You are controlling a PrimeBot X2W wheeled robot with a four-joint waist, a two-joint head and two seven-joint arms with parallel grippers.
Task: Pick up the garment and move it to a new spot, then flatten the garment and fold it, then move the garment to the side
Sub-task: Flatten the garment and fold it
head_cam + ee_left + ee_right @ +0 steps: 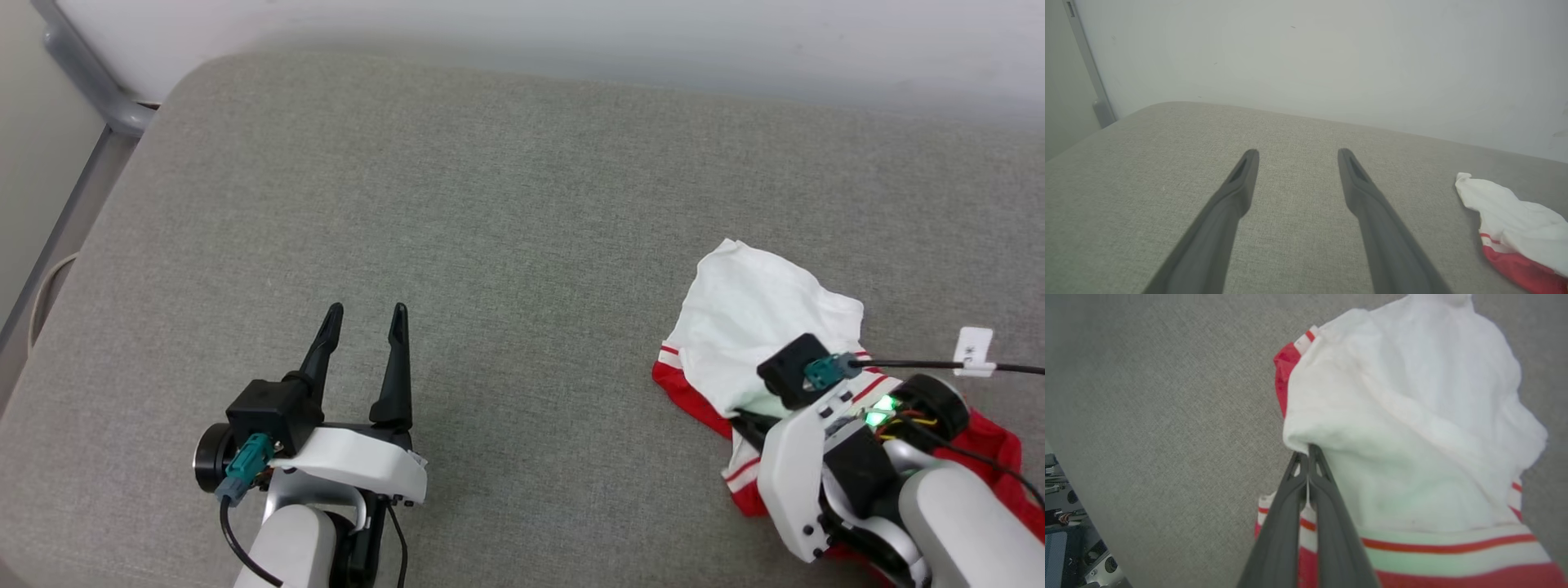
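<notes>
Right pincer (pixel 1308 457) looks pinched on a white fold of the garment (pixel 1412 416), rest bunched just past its tips; left pincer (pixel 365 314) spread, well apart.

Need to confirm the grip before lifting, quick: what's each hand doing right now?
Left hand: open, holding nothing.
Right hand: closed on the white fabric of the shirt.

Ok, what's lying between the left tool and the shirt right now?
Nothing: only bare grey cushion runs from the open left tool to the crumpled shirt, which lies off to its right. The head view shows the whole stretch.
</notes>
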